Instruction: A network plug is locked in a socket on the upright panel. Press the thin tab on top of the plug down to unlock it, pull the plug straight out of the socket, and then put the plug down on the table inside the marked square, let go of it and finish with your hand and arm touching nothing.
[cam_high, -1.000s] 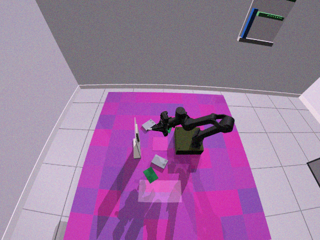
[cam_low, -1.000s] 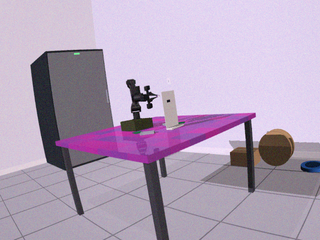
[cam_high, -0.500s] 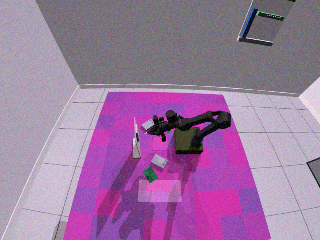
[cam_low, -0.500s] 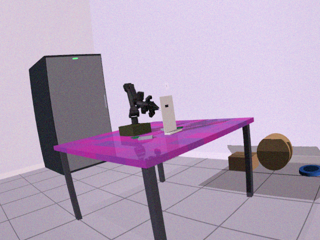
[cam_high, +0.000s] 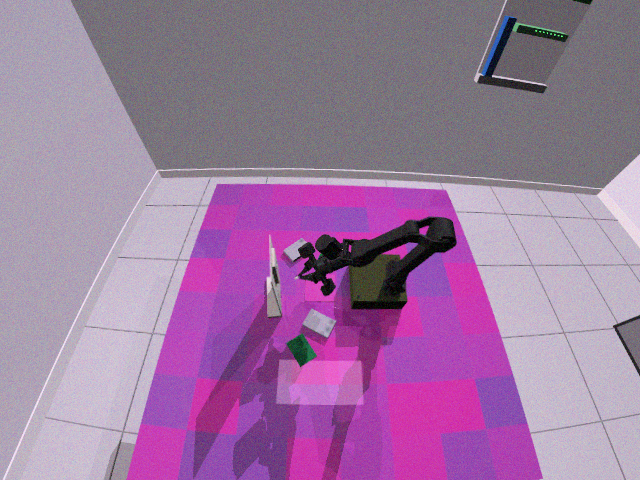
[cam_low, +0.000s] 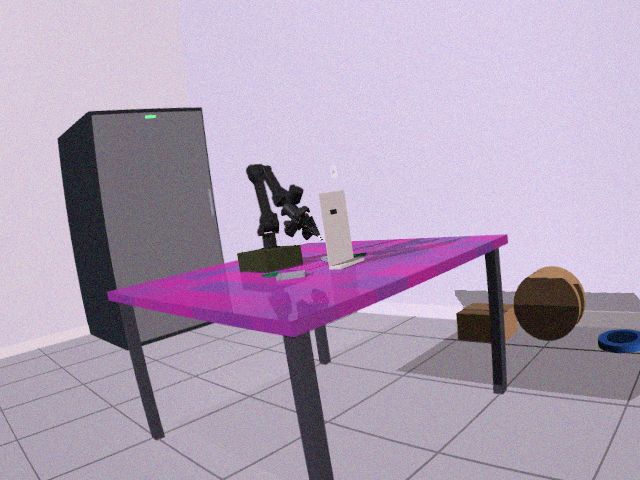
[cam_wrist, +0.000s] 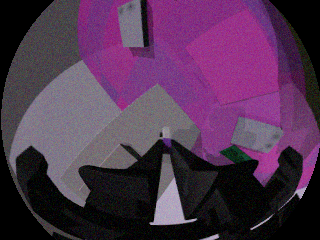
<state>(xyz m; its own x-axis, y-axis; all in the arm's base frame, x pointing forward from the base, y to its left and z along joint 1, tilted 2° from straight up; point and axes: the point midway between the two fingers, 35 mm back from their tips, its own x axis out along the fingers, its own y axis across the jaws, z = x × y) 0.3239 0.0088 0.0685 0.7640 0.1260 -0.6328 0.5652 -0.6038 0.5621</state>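
Observation:
My gripper (cam_high: 302, 275) (cam_low: 318, 235) (cam_wrist: 165, 143) is shut on the network plug (cam_high: 297, 277) (cam_low: 321, 238) (cam_wrist: 166, 133), a small pale piece at the fingertips. The fingers slope downward above the table, on the robot's side of the upright panel (cam_high: 274, 305) (cam_low: 338, 235) (cam_wrist: 155, 102). The plug is outside the socket and apart from the panel. The socket housing (cam_wrist: 116, 159) is partly behind a finger in the wrist view. The marked square (cam_high: 315, 296) (cam_wrist: 240, 60) is a pink patch between the panel and the robot's base. The plug's tab is too small to make out.
A grey box (cam_high: 293, 250) (cam_wrist: 131, 25) lies beyond the arm. Another grey box (cam_high: 318, 323) (cam_wrist: 256, 134) lies on the square's other side, near a green board (cam_high: 301, 350) (cam_wrist: 235, 153). The arm stands on a dark olive block (cam_high: 374, 284) (cam_low: 271, 259).

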